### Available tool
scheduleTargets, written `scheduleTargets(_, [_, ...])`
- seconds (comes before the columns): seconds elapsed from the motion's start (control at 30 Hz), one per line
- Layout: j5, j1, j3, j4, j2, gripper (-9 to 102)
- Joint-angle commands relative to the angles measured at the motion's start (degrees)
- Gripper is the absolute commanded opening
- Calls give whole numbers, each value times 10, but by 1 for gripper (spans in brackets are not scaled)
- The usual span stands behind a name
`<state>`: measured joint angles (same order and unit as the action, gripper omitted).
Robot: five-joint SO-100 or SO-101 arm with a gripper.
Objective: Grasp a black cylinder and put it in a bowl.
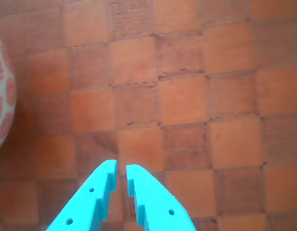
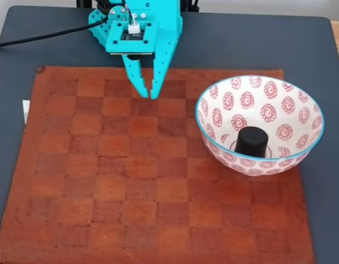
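Down in the bowl's (image 2: 301, 146) well sits the black cylinder (image 2: 251, 141), upright, flat top up, resting on the bottom near the middle. Nothing touches it. Relative to the fingers (image 2: 156, 82) it's off to the right and toward the camera in the fixed view, well apart.

Reads as placement done: cylinder inside, arm clear of the rim. My guess is the arm is parked or heading to rest, since there's nothing in its grasp.

Gripper (image 2: 148, 94): teal fingers nearly together, only a thin slit between the tips, nothing between them. Wrist view agrees — gripper (image 1: 122, 168) points at bare checker squares, narrow gap, no object.

Bowl stands on the right side of the red-brown checkered mat (image 2: 103, 181), near its edge. From the wrist view a slice of the bowl's patterned outer wall (image 1: 4, 96) shows at the left edge, to the left of the fingertips and apart from them.

Around: mat lies on a dark grey table (image 2: 26, 38); a black cable (image 2: 43, 37) runs left from the arm base, behind the fingers. A small white scrap (image 2: 26, 110) sits at the mat's left edge.

Obstructions: none between fingers and bowl. Only the bowl rim matters if the arm swings right low.
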<state>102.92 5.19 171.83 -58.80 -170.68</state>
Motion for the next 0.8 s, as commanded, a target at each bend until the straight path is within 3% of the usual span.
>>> scheduleTargets(0.0, [-4, -7, -2, 6, -5, 0])
scheduleTargets(0.33, [-6, -4, 1, -5, -97, 0])
scheduleTargets(0.77, [-6, 4, 100, -97, -268, 0])
